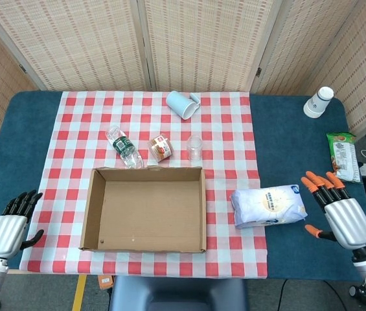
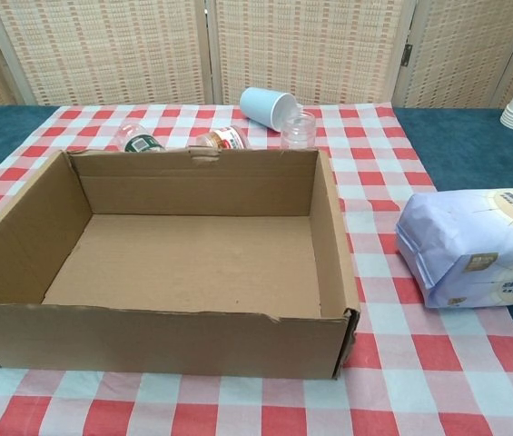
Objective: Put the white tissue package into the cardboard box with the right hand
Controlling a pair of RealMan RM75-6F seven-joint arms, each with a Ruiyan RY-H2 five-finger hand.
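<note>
Reaching for the tissue package (image 1: 268, 205)
My right hand (image 1: 338, 214) was spread open, holding nothing. The pack looked soft and light, so I planned to squeeze its middle.

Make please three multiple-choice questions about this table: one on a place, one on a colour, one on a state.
1. Where does the tissue package lie?
A. inside the box
B. right of the box, on the table
C. in the right hand

2. Which colour are the right hand's fingertips?
A. orange
B. green
C. white

3. How is the cardboard box?
A. closed
B. open and empty
C. open and full

Answers: 1 B, it rests beside the box's right wall. 2 A, orange tips show. 3 B, only its bare floor shows.
</note>
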